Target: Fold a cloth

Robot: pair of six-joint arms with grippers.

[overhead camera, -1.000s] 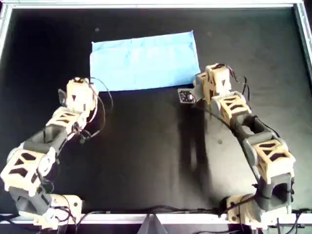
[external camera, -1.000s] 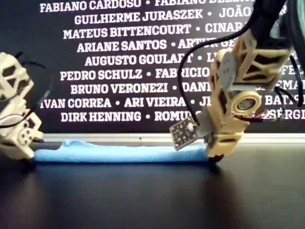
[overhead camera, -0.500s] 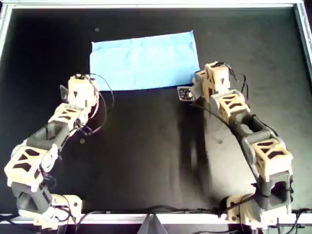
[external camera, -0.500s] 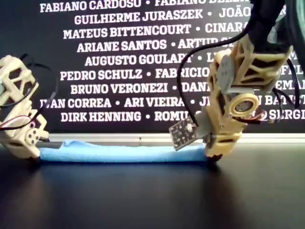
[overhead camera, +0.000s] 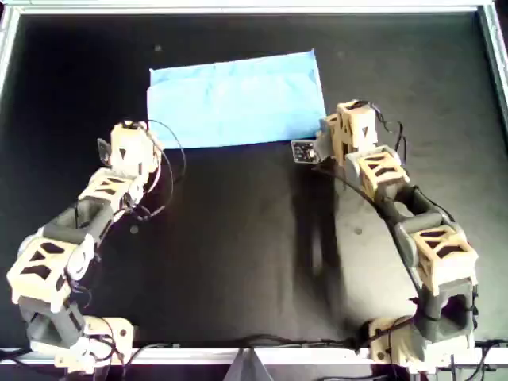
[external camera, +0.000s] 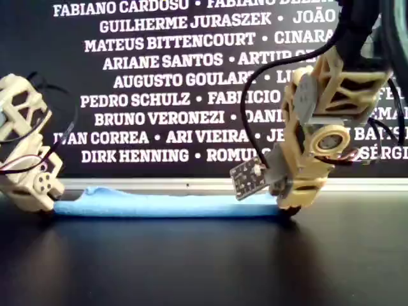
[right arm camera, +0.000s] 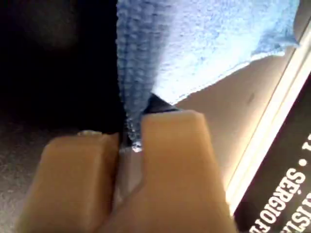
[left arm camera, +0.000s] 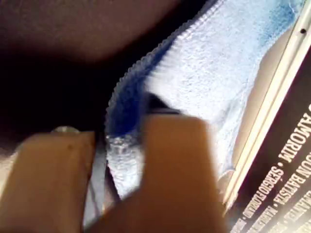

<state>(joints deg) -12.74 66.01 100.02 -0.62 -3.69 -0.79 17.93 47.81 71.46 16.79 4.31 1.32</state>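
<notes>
Both grippers, left (left arm camera: 121, 160) and right (right arm camera: 129, 145), apparently pinch the cloth (overhead camera: 236, 99) at near corners; soft, limp, light.

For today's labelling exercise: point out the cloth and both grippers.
cloth (overhead camera: 236, 101): overhead view, middle of the fabric.
left gripper (left arm camera: 119, 145): left wrist view, between its fingers.
right gripper (right arm camera: 130, 138): right wrist view, between its fingers.
</notes>
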